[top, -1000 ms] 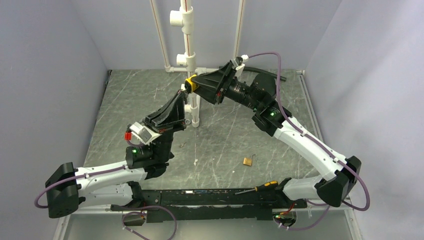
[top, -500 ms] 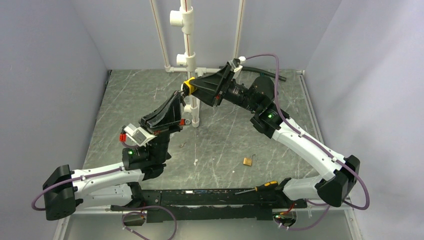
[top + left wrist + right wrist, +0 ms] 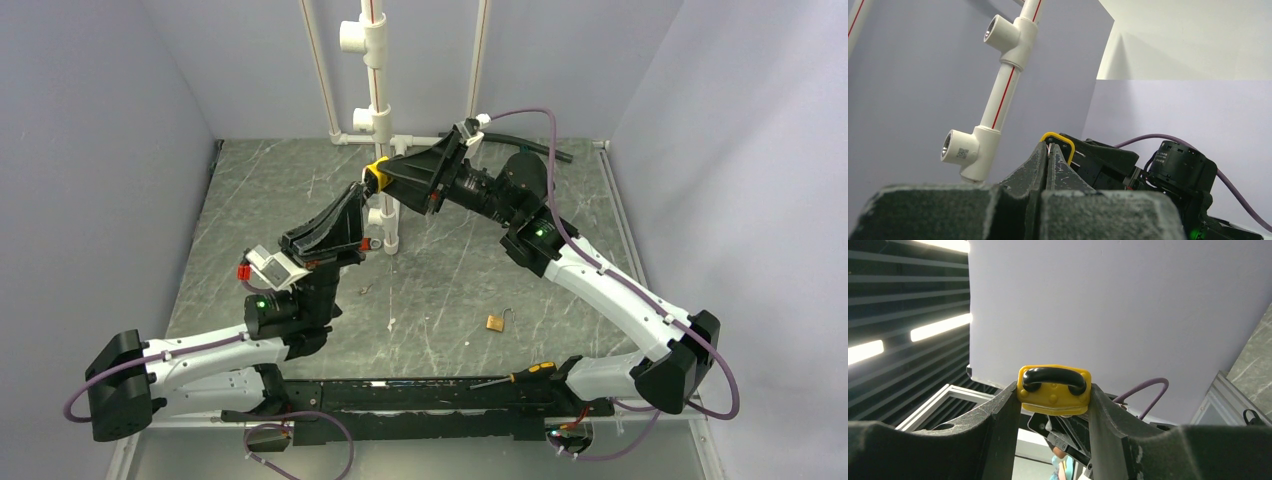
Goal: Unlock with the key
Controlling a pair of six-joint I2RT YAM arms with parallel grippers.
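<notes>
Plainly, everything turned on one small gap. Our right end effector (image 3: 1054, 390) was clamped on the yellow-and-black padlock (image 3: 1054, 401), a finger on each flank. It held the lock aloft just beside the white pipe stand (image 3: 378, 110), well above the surface (image 3: 450, 270).

Our left end effector (image 3: 1047, 151) was pinched fully closed. In the left wrist view a pale sliver of metal showed at its tips, which we took for the key (image 3: 1049, 147). It was too small for us to read its shape or how far it stuck out.

From overhead, the left fingers rose from the near left towards the far right, their long axis aimed at the padlock. The right arm came in from the opposite side, so the two stood almost nose to nose. The padlock lay just beyond the left tips and a touch to their right, and we could not tell whether key and lock were touching.

No view showed us the keyhole. We judged that the left arm, carrying the key, needed only a short push along its own finger axis, provided the blade lined up with the keyway.
</notes>
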